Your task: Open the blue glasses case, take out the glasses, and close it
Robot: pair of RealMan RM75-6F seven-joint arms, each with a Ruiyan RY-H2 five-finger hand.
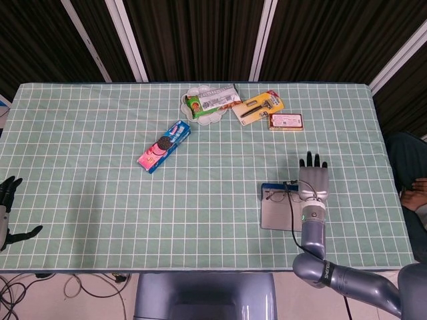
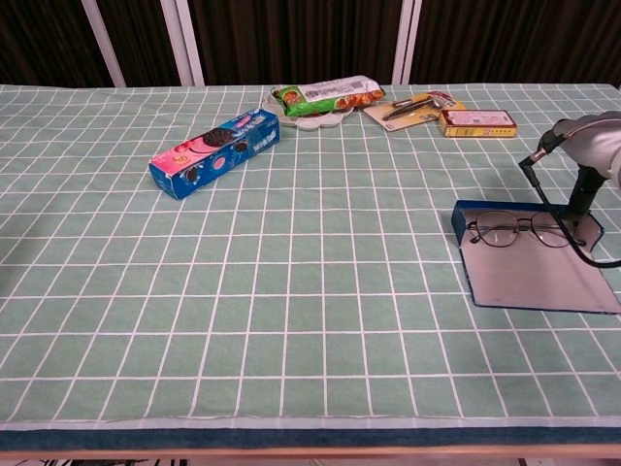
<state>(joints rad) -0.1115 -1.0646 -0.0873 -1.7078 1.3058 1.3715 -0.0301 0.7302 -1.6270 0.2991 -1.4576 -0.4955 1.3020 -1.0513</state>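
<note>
Your blue glasses case point(image 2: 539, 275) lies flat and open at the right of the surface point(image 1: 100, 173), one pair of glasses point(image 2: 514, 231) resting across its far end. Your right hand point(image 1: 313, 181) touches it with the thumb, turning it, fingers straight, holding nothing; your left hand point(image 1: 8, 200) hangs empty, fingers apart. Elsewhere: one cookie box point(image 1: 165, 146), one white plate point(image 1: 200, 113) carrying one green snack packet point(image 1: 212, 100).

The green checked table point(image 1: 87, 147) lies bare across its near and left stretches, giving a hand wide passage. Obstacles cluster at twelve o'clock: a snack packet point(image 1: 212, 101) on a white plate point(image 1: 202, 117), a carded tool point(image 1: 257, 107) and a small yellow box point(image 1: 286, 121), with a cookie box point(image 1: 165, 145) toward ten. At four o'clock the open blue glasses case point(image 2: 534, 267) holds glasses point(image 2: 514, 231); the right hand point(image 1: 313, 181) stands at its right edge, perhaps touching.
</note>
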